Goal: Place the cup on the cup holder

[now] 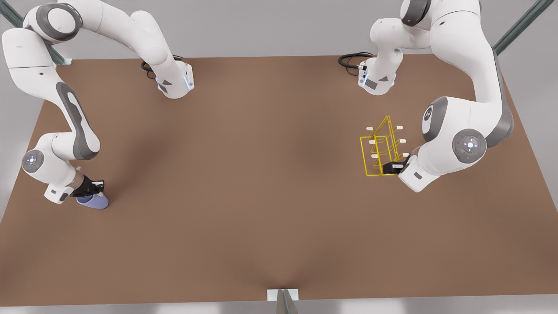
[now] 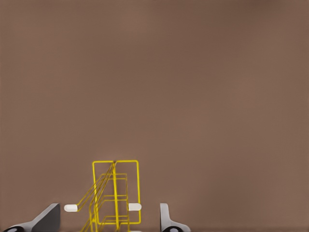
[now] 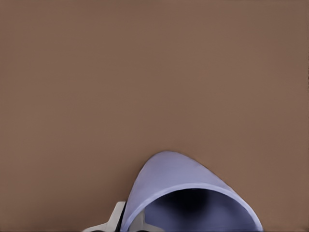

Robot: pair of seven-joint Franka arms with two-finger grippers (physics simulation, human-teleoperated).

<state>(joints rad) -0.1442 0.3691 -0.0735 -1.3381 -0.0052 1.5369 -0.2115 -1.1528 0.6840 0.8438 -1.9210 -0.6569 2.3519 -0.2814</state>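
- The right end effector [image 1: 93, 190] is down at the desk on the front view's left. The cup [image 1: 93, 201] is touching it, just under its fingers.
- In the right wrist view the cup [image 3: 188, 198] lies on its side with its open mouth facing the camera, and a finger [image 3: 116, 217] sits against its wall. We reckon it's gripping the wall near the rim, since that seems the easiest hold on a tipped cup, but we can't tell for sure that it's clamped.
- The left end effector [image 1: 393, 167] is at the near end of the holder [image 1: 380, 148], well apart from the cup.
- Its fingers [image 2: 46, 218] stand wide either side of the holder [image 2: 115, 195] in the left wrist view, not pinching the wire. Our guess is it's there to steady the rack so a peg doesn't swing away when the cup comes over.
- The holder stands upright with its white pegs [image 1: 399, 127] sticking out sideways, all bare.
- The desk [image 1: 261, 196] is a plain matte brown top with grey walls around it, and both arm bases are bolted along the far edge.
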